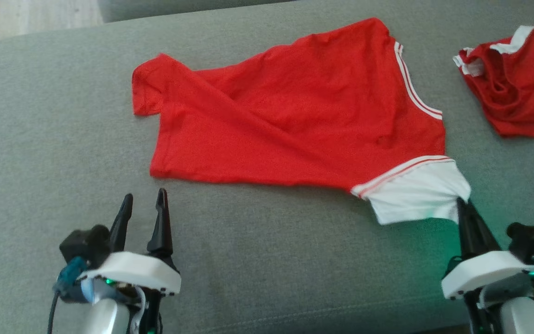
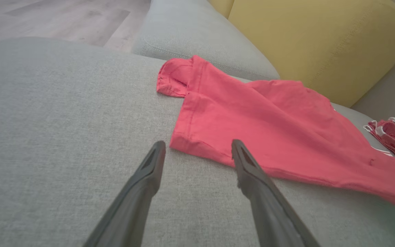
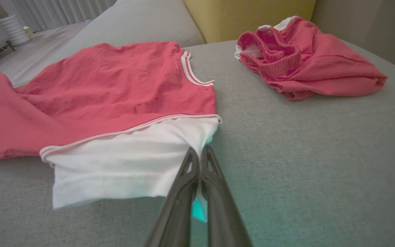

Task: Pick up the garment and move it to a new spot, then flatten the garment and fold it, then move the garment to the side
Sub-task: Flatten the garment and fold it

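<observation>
A red T-shirt [image 1: 295, 120] lies spread but creased on a grey sofa seat [image 1: 40, 139], reaching from just ahead of the left gripper [image 1: 144, 197] across to the right gripper [image 1: 462, 206]. The right gripper's fingers are pressed together on the edge of the shirt's white sleeve [image 1: 415, 195]. The left gripper stands wide apart and holds nothing, its tips just short of the hem corner. The pinch looks thin, so a pull might slip the sleeve free, or bunch the shirt while its other end is unheld. A second red garment [image 1: 512, 88], beyond the right gripper, could be snagged by a wide sweep. The right wrist view shows cloth running between the closed fingers, which the head view leaves unclear. The left wrist view adds a yellow cushion [image 2: 321, 41] behind the shirt.
</observation>
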Robot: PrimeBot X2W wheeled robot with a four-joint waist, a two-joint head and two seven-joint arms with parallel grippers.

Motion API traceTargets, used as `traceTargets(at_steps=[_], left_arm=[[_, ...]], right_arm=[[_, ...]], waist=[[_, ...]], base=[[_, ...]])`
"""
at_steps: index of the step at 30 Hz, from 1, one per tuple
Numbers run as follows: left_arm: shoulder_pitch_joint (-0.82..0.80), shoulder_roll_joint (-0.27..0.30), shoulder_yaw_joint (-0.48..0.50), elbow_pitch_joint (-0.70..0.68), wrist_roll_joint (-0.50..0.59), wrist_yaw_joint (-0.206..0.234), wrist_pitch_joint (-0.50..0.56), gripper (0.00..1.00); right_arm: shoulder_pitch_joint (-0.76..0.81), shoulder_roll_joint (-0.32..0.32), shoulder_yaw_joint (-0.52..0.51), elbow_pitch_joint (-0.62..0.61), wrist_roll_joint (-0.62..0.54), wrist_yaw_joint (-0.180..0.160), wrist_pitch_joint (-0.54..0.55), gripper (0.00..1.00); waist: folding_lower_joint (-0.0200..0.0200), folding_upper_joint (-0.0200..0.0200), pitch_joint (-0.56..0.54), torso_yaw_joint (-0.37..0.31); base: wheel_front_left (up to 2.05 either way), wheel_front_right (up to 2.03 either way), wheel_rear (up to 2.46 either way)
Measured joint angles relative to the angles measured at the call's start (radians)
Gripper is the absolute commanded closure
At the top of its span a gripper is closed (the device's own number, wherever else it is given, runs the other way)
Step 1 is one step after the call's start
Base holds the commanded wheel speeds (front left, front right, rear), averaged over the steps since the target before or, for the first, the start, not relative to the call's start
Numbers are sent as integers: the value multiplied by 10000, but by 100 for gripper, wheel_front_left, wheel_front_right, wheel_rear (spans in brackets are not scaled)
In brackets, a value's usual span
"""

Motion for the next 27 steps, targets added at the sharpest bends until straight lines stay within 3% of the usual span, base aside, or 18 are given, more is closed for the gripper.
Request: traceTargets(at_steps=[5, 18, 27], left_arm=[[-315, -50, -12, 364, -261, -58, 376, 0], [-1192, -94, -125, 1484, -869, -140, 1565, 0], [-2002, -84, -121, 2324, -871, 205, 2140, 0]], right_arm=[[259, 2, -244, -619, -96, 0, 324, 100], [442, 21, -644, -556, -372, 0, 451, 100], [212, 21, -290, -337, -370, 0, 309, 100]], waist=[[0, 0, 163, -182], [0, 0, 419, -441], [0, 0, 443, -659]], base=[[0, 0, 0], [0, 0, 0], [0, 0, 0]])
